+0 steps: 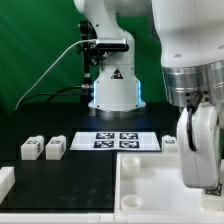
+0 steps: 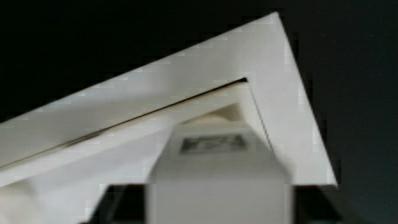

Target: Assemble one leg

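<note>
In the wrist view my gripper (image 2: 217, 208) is shut on a white leg (image 2: 215, 175) that has a fiducial tag on its far end. The dark fingers (image 2: 135, 203) flank it on both sides. The leg's end sits at a corner of the large white tabletop (image 2: 214, 75), right by its raised rim. In the exterior view the gripper (image 1: 203, 182) hangs over the tabletop (image 1: 150, 185) at the exterior view's right, and the held leg is hidden there. Two loose legs (image 1: 30, 148) (image 1: 55, 148) lie at the exterior view's left.
The marker board (image 1: 118, 141) lies mid-table in front of the robot base (image 1: 113, 90). A small tagged white block (image 1: 171, 143) sits right of it. A white part (image 1: 5, 181) lies at the exterior view's lower left edge.
</note>
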Controlling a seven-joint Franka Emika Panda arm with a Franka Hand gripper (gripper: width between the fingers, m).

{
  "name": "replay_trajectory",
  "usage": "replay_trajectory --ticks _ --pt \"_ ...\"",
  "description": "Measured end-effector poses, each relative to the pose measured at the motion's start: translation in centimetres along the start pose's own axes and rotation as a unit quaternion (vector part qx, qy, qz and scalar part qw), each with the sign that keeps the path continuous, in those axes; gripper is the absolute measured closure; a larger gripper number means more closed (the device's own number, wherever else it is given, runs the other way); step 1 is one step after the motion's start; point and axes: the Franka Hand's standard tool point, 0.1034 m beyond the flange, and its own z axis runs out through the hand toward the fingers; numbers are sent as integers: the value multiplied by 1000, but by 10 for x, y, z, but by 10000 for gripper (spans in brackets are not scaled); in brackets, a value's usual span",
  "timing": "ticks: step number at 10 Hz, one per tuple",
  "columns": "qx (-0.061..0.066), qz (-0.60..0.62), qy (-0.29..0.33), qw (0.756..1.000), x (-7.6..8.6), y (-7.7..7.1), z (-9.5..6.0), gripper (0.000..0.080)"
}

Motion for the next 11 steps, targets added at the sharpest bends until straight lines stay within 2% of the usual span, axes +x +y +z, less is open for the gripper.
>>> replay_trajectory --ticks 1,2,3,5,7,11 --pt "0 0 0 1000 0 0 0 311" --pt "0 0 0 1000 0 0 0 311" --pt "0 -8 0 1000 -1 1 0 181" --pt "-2 -29 -4 1000 -3 9 -7 159" --pt "1 -34 -8 999 -5 11 -14 151" --pt "0 -34 -6 999 -4 11 -12 150"
